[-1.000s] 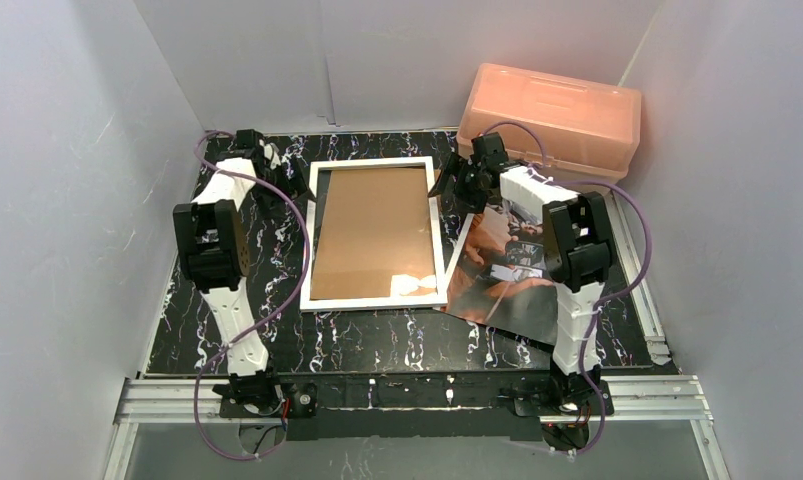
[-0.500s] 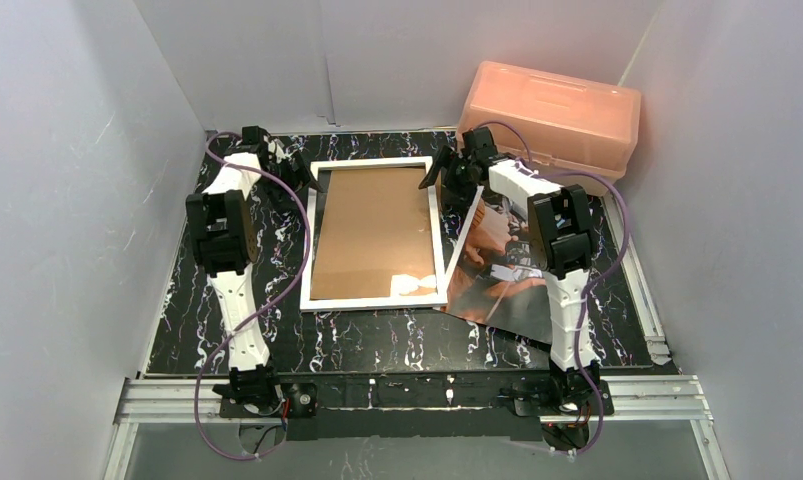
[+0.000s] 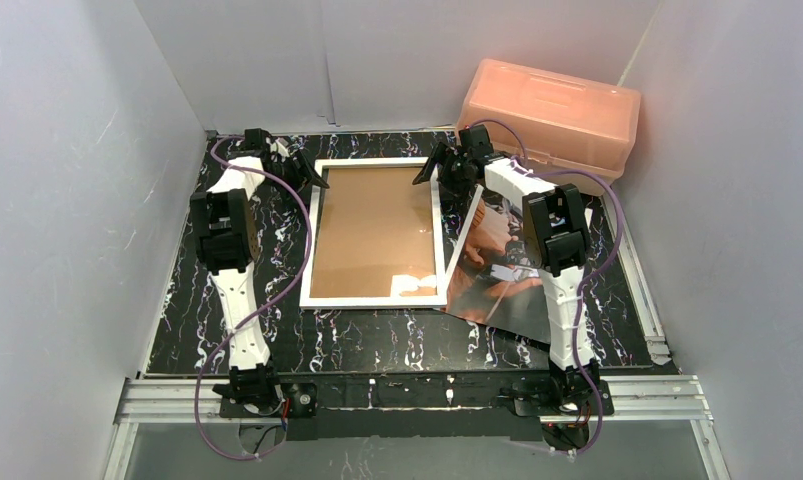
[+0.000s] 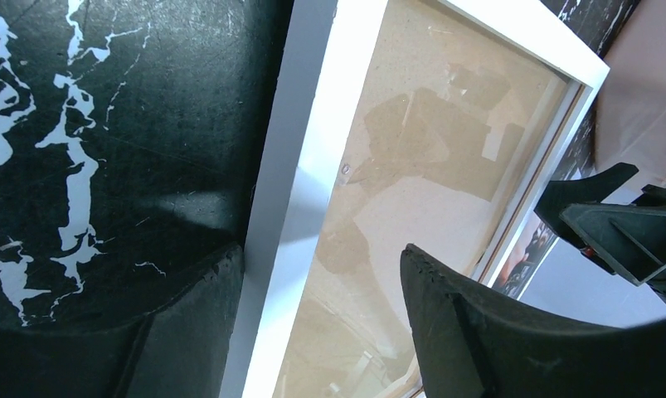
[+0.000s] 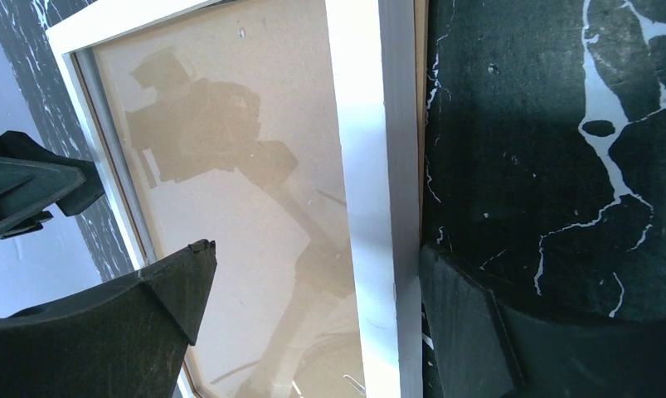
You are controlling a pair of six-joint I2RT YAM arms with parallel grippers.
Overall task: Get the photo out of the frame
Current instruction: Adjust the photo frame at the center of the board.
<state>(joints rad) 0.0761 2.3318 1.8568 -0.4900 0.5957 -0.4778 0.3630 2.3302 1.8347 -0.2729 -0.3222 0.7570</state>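
Note:
The frame (image 3: 373, 300) lies flat mid-table, its white border round a glazed plain brown board (image 3: 372, 230). The photo (image 3: 497, 275), dark red-orange and glossy, lies on the table to the frame's right, one edge tucked under it and part hidden by my right arm. My left gripper (image 3: 310, 172) stands open at the far left corner; in the left wrist view its jaws (image 4: 319, 253) straddle the white border (image 4: 313, 166). At the far right corner my right gripper (image 3: 432, 172) is open, its jaws (image 5: 314, 249) straddling that border (image 5: 367, 124), the outer finger (image 5: 462, 332) against the frame's edge.
A pink plastic box (image 3: 552, 115) stands at the back right, just behind my right gripper. White walls close in the table on three sides. The black marbled tabletop (image 3: 377, 340) shows in front of the frame.
Both grippers have moved inward onto the frame's far corners. The left jaws have narrowed over the border; the right jaws stay wide.

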